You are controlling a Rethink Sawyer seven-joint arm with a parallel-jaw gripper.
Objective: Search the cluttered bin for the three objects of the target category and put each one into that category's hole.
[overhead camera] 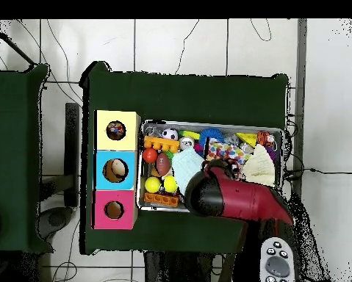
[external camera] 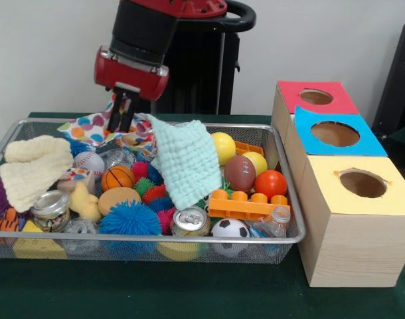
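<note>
Pinching the polka-dot cloth [external camera: 96, 126] at the bin's [external camera: 189, 249] far edge, the hand [external camera: 121, 123] hangs narrow, mint washcloth [external camera: 186, 163] just beside it.

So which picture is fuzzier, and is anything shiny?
Front view: the silver drink can and clear glass jar glint with light, and the picture is slightly soft. Overhead view: the wire mesh bin looks tiny, and its toys blur into coloured blobs.
</note>
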